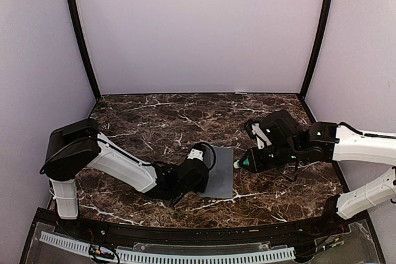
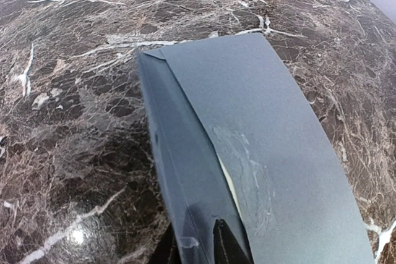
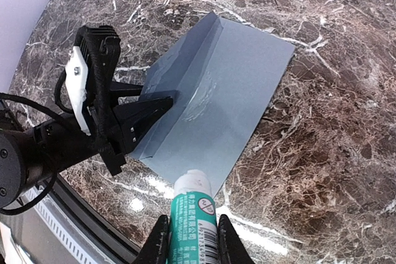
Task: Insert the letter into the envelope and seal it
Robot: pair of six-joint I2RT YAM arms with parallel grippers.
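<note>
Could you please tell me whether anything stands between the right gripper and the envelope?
Nothing visible does. The right gripper holds a glue stick whose white tip is right at the near edge of the envelope. Only the bare marble table lies around it. The left gripper pinches the flap on the opposite side, clear of that path.

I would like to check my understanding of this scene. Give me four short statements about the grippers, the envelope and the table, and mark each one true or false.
1. The right gripper holds a white-and-green glue stick. True.
2. The flat blue-grey paper envelope lies on a plain white table. False: the table is dark brown with a marble pattern.
3. The left gripper pinches the envelope's folded edge. True.
4. The envelope's surface is perfectly clean. False: a shiny glue smear shows near the fold.
</note>
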